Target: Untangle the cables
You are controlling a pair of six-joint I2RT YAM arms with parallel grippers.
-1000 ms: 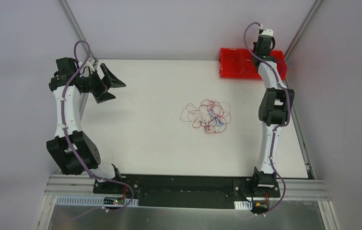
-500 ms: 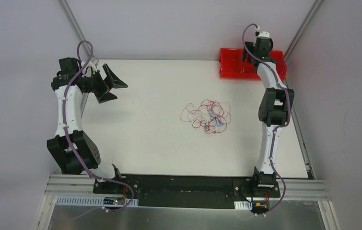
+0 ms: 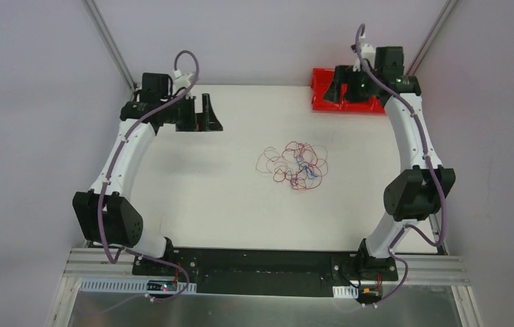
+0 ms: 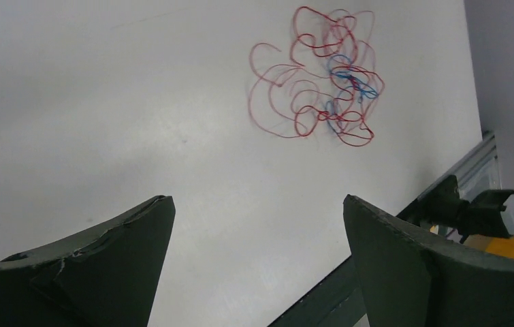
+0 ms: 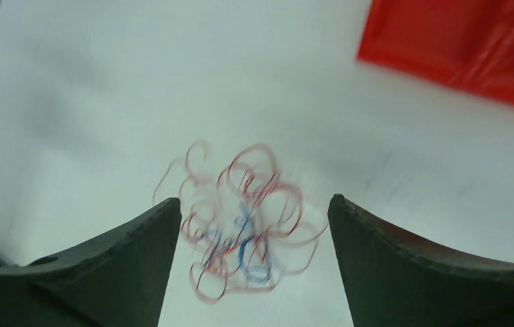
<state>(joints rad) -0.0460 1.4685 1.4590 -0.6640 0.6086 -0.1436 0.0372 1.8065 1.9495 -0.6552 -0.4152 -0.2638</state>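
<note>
Cables (image 3: 297, 165): red-and-blue tangle lying flat, right of table (image 3: 193, 204) centre. Left fingers (image 4: 124, 259) spread wide, empty, well apart to its far left. Right fingers (image 5: 124, 259) spread, empty, above red bin (image 3: 320, 101), well beyond tangle.

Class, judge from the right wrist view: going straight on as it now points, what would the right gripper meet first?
Probably the cables on the table; the right gripper aims at them, nothing shows between, though depth is unclear.

The overhead view looks down; both wrist views, from opposite far corners, share the cables (image 3: 298, 165).
</note>
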